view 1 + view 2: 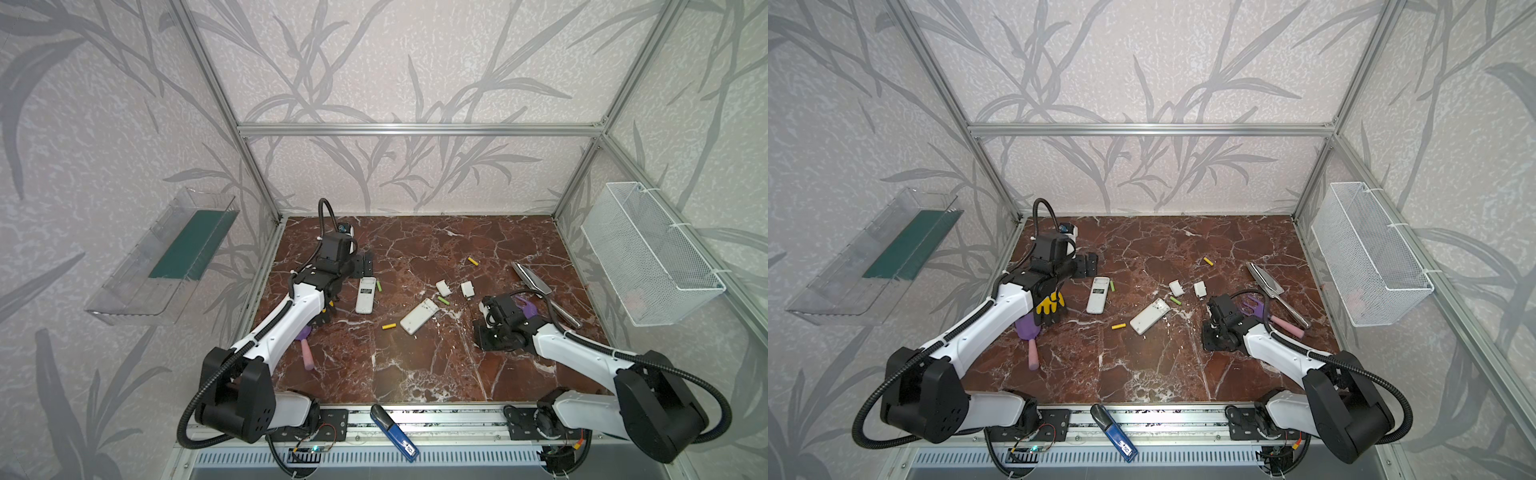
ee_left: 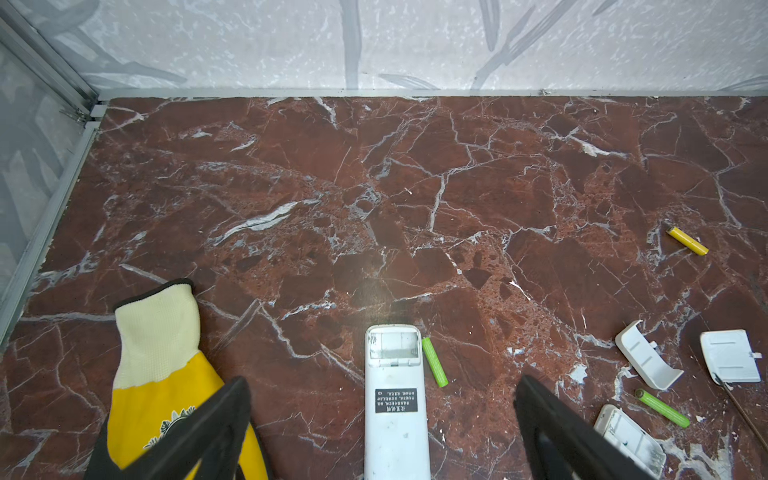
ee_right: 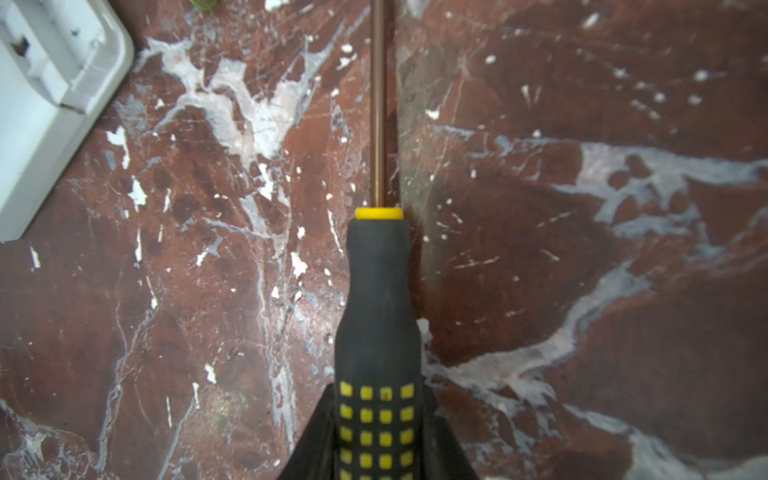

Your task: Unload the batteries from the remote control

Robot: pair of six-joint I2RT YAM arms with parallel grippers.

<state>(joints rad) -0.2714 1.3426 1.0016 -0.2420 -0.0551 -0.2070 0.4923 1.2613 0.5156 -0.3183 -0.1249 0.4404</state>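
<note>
Marble tabletop (image 2: pixel 374 187): green battery (image 2: pixel 434 362) lies just ahead of wide-open left gripper (image 2: pixel 382 382); right gripper (image 3: pixel 378 415) grips screwdriver (image 3: pixel 376 291).

yellow glove (image 2: pixel 166 374) on the marble counter (image 2: pixel 374 187), a black-and-yellow screwdriver (image 3: pixel 378 332) in the right gripper; wire basket (image 1: pixel 648 257) (mesh) on the right wall, clear tray (image 1: pixel 137 282) opposite.

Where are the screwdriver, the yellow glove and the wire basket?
screwdriver (image 3: pixel 380 316): right wrist view, on its black handle.
yellow glove (image 2: pixel 160 395): left wrist view, on its yellow part.
wire basket (image 1: pixel 623 257): a top view, on its mesh wall.
</note>
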